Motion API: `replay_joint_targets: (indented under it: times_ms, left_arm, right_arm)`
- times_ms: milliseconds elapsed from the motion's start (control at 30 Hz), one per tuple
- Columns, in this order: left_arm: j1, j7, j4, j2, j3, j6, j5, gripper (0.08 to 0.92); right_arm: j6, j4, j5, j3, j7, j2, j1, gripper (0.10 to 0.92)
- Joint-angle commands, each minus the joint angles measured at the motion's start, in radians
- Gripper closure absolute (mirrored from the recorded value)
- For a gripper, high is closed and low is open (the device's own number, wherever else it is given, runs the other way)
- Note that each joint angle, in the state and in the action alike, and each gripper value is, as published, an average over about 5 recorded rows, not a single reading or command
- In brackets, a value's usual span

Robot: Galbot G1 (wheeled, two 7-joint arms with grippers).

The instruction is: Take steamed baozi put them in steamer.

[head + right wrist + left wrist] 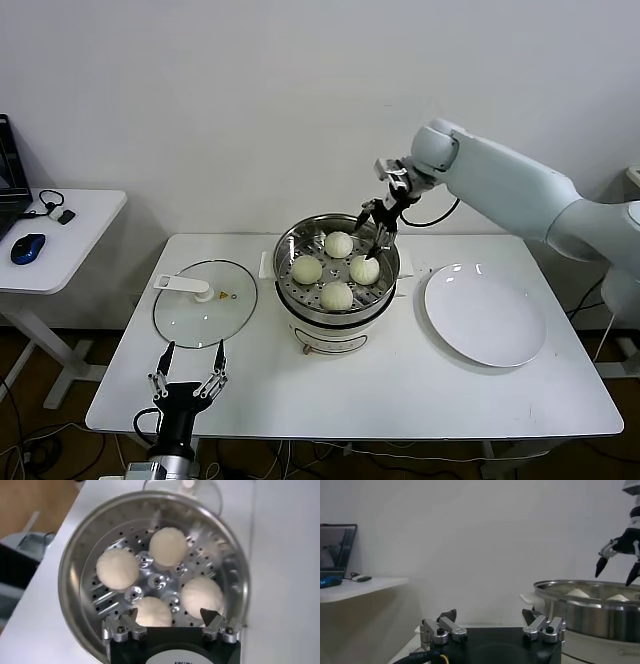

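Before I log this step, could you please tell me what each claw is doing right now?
Left claw: open, empty, parked near the glass lid.
Right claw: open, empty, above the steamer.

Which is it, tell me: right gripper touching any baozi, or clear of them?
Apart. In the left wrist view the right gripper hangs above the steamer rim, wall showing between its fingertips and the baozi below.

Glass lid (204, 303) with white handle, flat near left edge of white table (400, 390). White plate (485, 314) near right edge. Side desk (70, 225) beyond left edge, holding blue mouse (27, 247), laptop (8, 170), dark cable (50, 198).
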Motion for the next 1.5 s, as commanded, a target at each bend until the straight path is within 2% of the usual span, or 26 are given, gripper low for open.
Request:
replay_joint_targets:
  times_ms: [33,233,400,600,800,1133,1500]
  left_arm:
    - [-0.017,0.001,-0.002,0.006,-0.005,0.013,0.004,0.177]
    - [-0.031,0.0,-0.001,0.003,-0.002,0.021,0.013,0.177]
    - [-0.031,0.002,-0.001,0.001,0.001,0.021,0.019,0.177]
    - [-0.026,0.003,-0.003,-0.009,0.007,0.017,0.033,0.177]
    - [-0.017,0.003,-0.005,-0.014,0.011,0.008,0.041,0.177]
    - [-0.01,-0.003,-0.014,-0.024,0.016,0.003,0.052,0.177]
    - [0.0,-0.009,-0.013,-0.031,0.027,0.001,0.068,0.177]
  right_arm:
    - [0.09,0.147,-0.027,0.331,0.176,-0.201,-0.129,0.203]
    - [0.123,0.27,-0.025,0.616,0.368,-0.323,-0.36,0.203]
    - [0.16,0.396,-0.013,0.919,0.528,-0.364,-0.659,0.203]
    - [0.254,0.54,-0.014,1.288,0.727,-0.298,-1.053,0.203]
    - [0.36,0.646,-0.026,1.525,0.893,-0.173,-1.354,0.203]
    - [0.504,0.765,-0.021,1.679,1.031,0.007,-1.716,0.203]
    - [0.556,0.801,0.015,1.697,1.044,0.109,-1.978,0.203]
